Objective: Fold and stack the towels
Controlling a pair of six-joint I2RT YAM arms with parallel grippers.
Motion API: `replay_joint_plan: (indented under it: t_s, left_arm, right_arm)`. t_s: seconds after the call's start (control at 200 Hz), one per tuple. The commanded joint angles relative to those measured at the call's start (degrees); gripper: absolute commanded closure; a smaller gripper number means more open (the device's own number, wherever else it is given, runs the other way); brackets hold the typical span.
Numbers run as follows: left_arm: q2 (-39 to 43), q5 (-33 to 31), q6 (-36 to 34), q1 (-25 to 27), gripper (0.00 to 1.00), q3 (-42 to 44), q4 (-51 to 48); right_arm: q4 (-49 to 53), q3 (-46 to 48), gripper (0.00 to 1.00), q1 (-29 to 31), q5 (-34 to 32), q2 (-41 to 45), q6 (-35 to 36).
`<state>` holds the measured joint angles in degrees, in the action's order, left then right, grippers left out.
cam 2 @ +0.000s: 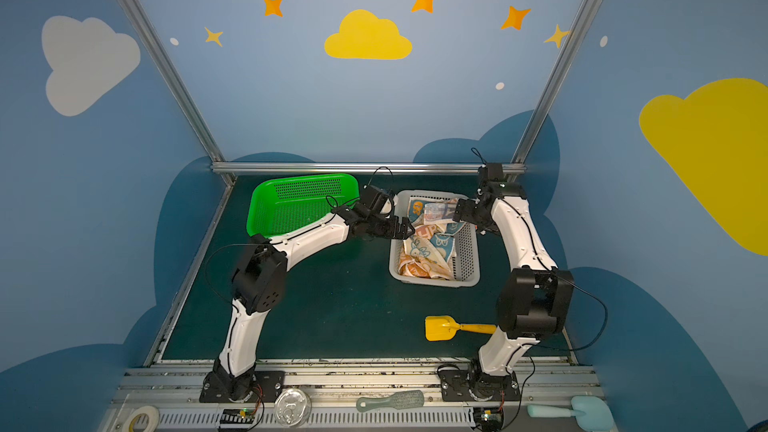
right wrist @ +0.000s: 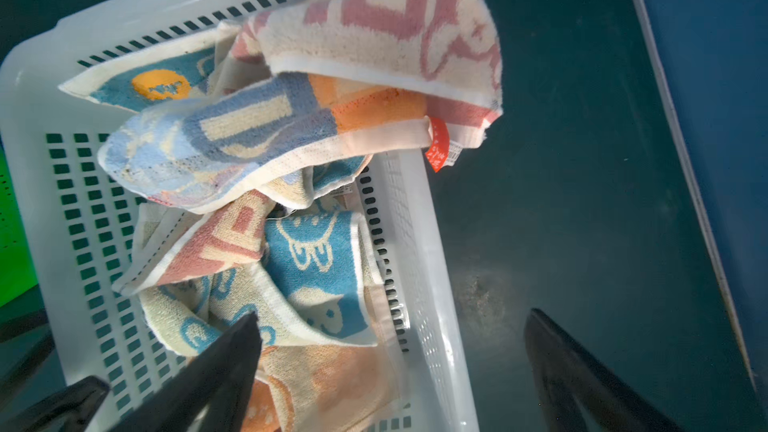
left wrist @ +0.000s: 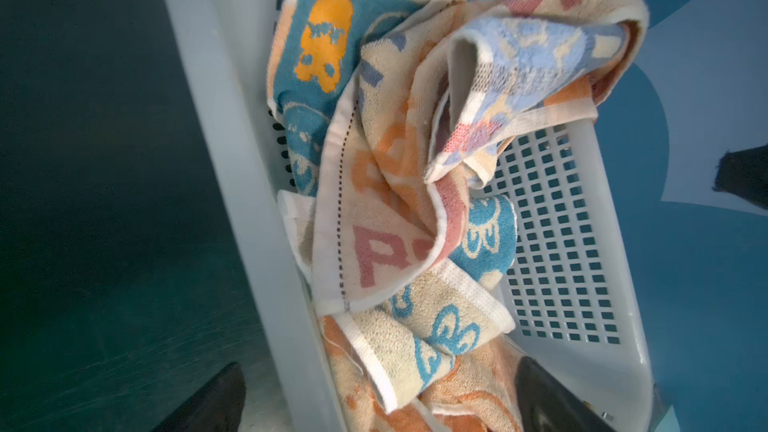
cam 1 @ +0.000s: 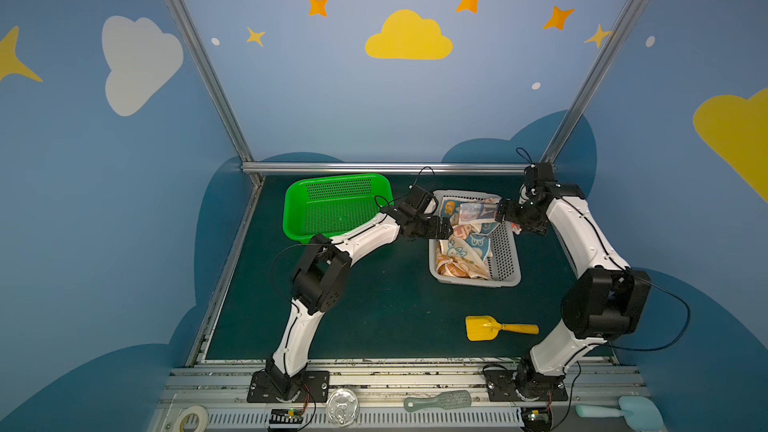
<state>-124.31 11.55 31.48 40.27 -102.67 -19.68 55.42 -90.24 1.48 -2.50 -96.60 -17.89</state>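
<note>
The towels (cam 1: pixel 463 243) lie crumpled in the white basket (cam 1: pixel 505 261), one with a red tag (right wrist: pixel 438 143) slumped over its rim, so none is laid out for folding yet. The left pincer (cam 1: pixel 448 228) hovers at the basket's wall and the right pincer (cam 1: pixel 500 211) beside the draped towel, each spread wide and holding nothing, probably poised to lift one out.
</note>
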Motion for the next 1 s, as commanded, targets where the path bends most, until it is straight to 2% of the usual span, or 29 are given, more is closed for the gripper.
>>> replay_joint_plan:
  t_s: [0.0, 0.19, 0.446, 0.581, 0.681, 0.806, 0.996]
  left_arm:
    - [-2.01, 2.25, 1.86, 1.61, 0.00, -2.95, -1.27]
    - [-6.31, 3.57, 2.89, 3.69, 0.00, -8.43, -1.00]
    - [-13.50, 4.42, 5.45, 5.91, 0.00, -20.02, -1.43]
    - [-13.69, 5.41, 4.90, 6.09, 0.00, -23.03, -3.18]
    - [-8.29, 3.36, 2.87, 5.16, 0.00, -17.70, -3.41]
    - [2.70, 2.18, 1.78, 2.80, 0.00, -5.88, -0.08]
    - [19.30, -2.39, -0.97, -0.98, 0.00, 9.60, 1.04]
  right_arm:
    - [-1.36, 1.82, 0.02, -0.30, 3.34, 2.81, -1.88]
    - [-2.29, 4.57, 0.02, -1.44, 5.57, 4.86, -3.19]
    - [-1.86, 6.38, 0.02, -4.76, 7.21, 6.66, -5.33]
    - [-1.09, 6.49, 0.02, -6.78, 8.16, 8.03, -6.37]
    - [-1.49, 7.03, 0.02, -6.76, 10.83, 8.74, -6.03]
    - [-4.00, 8.73, 0.02, -4.76, 13.77, 8.80, -4.98]
    - [-4.90, 7.44, 0.02, 6.61, 9.19, 4.96, -2.25]
